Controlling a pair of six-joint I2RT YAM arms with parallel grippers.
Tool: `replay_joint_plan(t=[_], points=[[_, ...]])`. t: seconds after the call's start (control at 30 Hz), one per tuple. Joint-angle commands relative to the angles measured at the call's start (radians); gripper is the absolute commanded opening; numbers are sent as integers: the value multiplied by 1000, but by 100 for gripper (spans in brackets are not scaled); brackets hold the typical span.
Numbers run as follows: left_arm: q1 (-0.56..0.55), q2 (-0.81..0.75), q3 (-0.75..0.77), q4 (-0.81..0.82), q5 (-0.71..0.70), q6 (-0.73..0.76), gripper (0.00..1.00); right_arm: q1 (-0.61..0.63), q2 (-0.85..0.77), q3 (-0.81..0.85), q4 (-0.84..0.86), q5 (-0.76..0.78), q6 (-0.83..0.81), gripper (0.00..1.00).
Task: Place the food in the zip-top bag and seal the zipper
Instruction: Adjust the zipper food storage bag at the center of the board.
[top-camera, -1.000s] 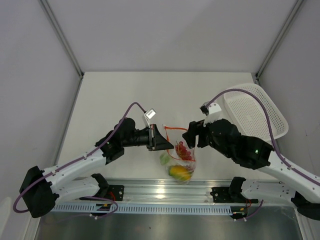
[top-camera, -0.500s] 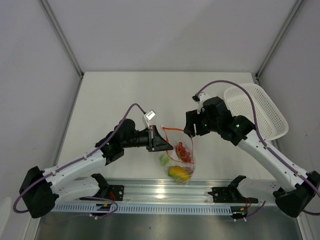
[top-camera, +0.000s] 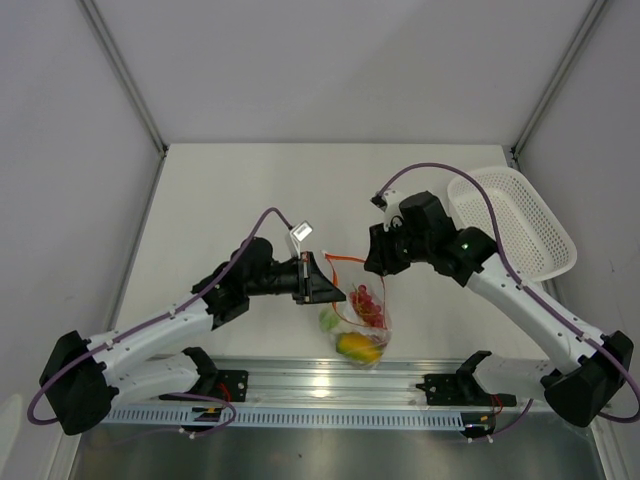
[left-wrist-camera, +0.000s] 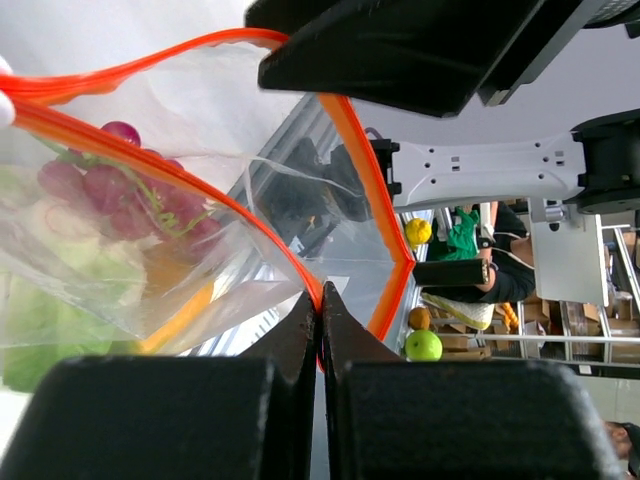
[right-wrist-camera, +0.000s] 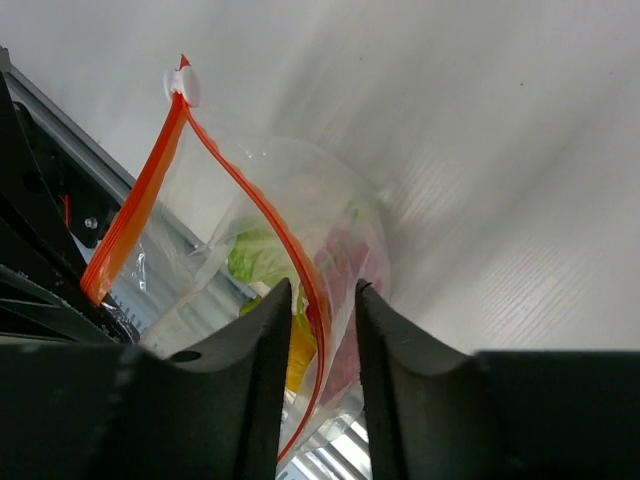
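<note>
Zip-top bag (top-camera: 368, 318): near middle of the table, held mouth-up between the arms so the food sits low.
Food: grape bunch (left-wrist-camera: 130, 195), yellow-orange fruit (top-camera: 358, 346) and green piece (top-camera: 328, 319), all inside.
Left gripper (left-wrist-camera: 320, 305): pinched together partway along one side of the zipper (left-wrist-camera: 352, 140), anchoring it.
Right gripper (right-wrist-camera: 318, 300): fingers apart, straddling the strip, probably about to grip it.
Mouth: gaping, unsealed.

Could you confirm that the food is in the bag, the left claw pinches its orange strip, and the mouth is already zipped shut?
Not quite: the bag is open, not zipped. In the left wrist view the two sides of the zipper spread apart, while the left claw pinches one side partway along and the food sits inside.
</note>
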Motion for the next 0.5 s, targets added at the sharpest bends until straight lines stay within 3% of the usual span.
replay_joint_plan(t=[0.0,0.07,0.2,0.37,0.47], points=[[-8,3,56,-52,-23,45,1,-6,-30,-17,43,-13,-6,29],[-8,9,102,-114,-37,88,1,-7,-36,-37,40,-13,-4,26],[-6,67,205,-285,-84,203,0,-7,-46,-65,35,3,0,1],[-5,123,329,-394,-121,310,1,-7,-79,-85,26,39,66,0],[-5,176,440,-476,-153,405,1,-6,-135,-94,21,85,193,0]])
